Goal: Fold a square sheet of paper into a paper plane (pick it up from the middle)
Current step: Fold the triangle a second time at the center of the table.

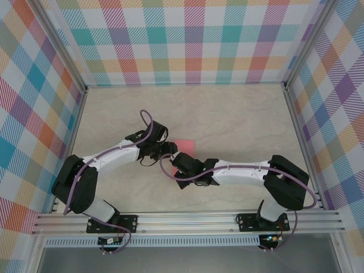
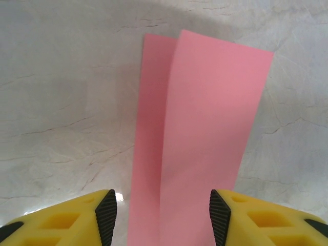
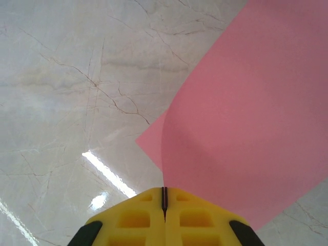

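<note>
Early fold: sheet (image 3: 246, 113) is pinched in the shut right pincer (image 3: 164, 196) — left pincer (image 2: 163, 205) is held open astride it; flattening is likely needed next.

Both arms are stretched inward, elbows bent, wrists brought close together. The left gripper (image 1: 165, 149) is held low with its fingers (image 2: 106, 218) parted. The right gripper (image 3: 164, 199) is pressed fully closed, the square sheet of paper (image 3: 246, 118) pinched at its edge.

The square sheet of paper (image 1: 185, 144) lies in the middle of the desk (image 1: 239, 114). The left pincer (image 2: 161, 205) is at its left side, and the right pincer (image 3: 164, 197) at its near side.
</note>
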### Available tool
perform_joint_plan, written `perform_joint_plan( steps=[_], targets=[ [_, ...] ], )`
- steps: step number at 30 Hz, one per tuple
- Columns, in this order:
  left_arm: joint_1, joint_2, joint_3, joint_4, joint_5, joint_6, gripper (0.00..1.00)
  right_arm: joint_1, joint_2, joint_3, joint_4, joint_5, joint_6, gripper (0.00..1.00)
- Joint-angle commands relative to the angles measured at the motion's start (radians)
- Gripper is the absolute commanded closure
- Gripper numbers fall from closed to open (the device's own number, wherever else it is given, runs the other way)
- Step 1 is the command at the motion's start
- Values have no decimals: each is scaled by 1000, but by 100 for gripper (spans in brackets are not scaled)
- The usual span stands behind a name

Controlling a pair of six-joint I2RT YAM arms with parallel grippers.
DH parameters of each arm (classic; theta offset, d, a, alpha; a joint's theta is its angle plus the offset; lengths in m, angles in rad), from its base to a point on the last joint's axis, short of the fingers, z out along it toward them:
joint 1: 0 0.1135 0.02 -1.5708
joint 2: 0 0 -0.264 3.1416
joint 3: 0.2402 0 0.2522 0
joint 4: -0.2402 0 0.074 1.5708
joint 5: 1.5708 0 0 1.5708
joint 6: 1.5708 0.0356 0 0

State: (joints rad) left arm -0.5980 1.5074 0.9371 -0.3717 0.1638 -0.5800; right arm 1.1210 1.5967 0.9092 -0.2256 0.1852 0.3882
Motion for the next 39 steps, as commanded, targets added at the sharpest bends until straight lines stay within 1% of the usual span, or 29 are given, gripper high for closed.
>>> perform_joint_plan(
  steps=[1, 6, 9, 15, 25, 32, 39],
  targets=[
    [3, -49, -27, -28, -10, -14, 45, -22, -30, -13, 37, -40, -18, 96],
    [6, -74, -42, -29, -20, -17, 44, -35, -36, -19, 36, -56, -22, 96],
    [7, -97, -57, -15, -28, -27, 40, -42, -45, -28, 40, -66, -20, 96],
    [9, -145, -81, -7, -65, -42, 37, -62, -59, -45, 52, -102, -20, 96],
    [17, -211, -139, 10, -101, -66, 34, -104, -66, -62, 75, -181, -28, 96],
    [26, -283, -203, 31, -129, -87, 32, -154, -71, -84, 97, -270, -31, 96],
    [32, -292, -227, 42, -105, -94, 33, -192, -53, -77, 94, -315, -45, 96]
  ],
)
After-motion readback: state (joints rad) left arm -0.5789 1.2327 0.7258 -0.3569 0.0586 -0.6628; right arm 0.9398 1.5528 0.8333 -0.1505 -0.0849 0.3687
